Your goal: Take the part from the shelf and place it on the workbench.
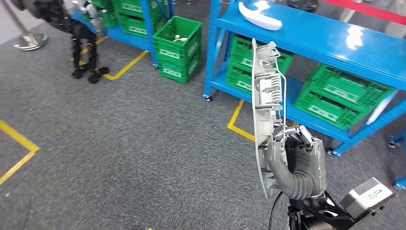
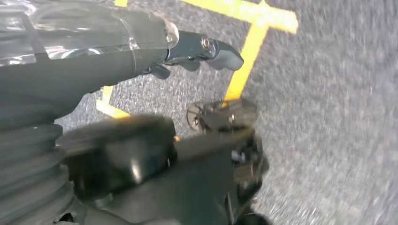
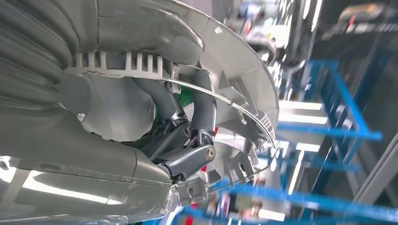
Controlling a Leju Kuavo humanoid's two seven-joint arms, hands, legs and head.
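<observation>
The right hand (image 1: 299,158) holds the part (image 1: 265,110), a long pale grey plastic panel, upright at the near right of the head view, its top end reaching up in front of the blue shelf (image 1: 311,33). The thumb wraps one face of the part low down and the dark fingers (image 3: 199,117) curl over its ribbed inner side, so the part is clamped between them; a thin wire bows along the part's right edge.

To the left of the part, grey carpet floor (image 1: 119,134) stretches wide and open, crossed by yellow tape lines (image 1: 19,143). The blue shelf runs along the far right, its near edge close behind the part. A white curved piece (image 1: 261,15) lies on its top level. Green crates (image 1: 340,93) sit on its lower level; what they hold cannot be told. Another green crate (image 1: 179,45) stands on the floor between the two blue racks, with small white bits inside it.

The left hand (image 2: 197,51) hangs over the carpet, one dark finger stretched out and nothing visible in it; how the rest of its fingers lie cannot be told.
</observation>
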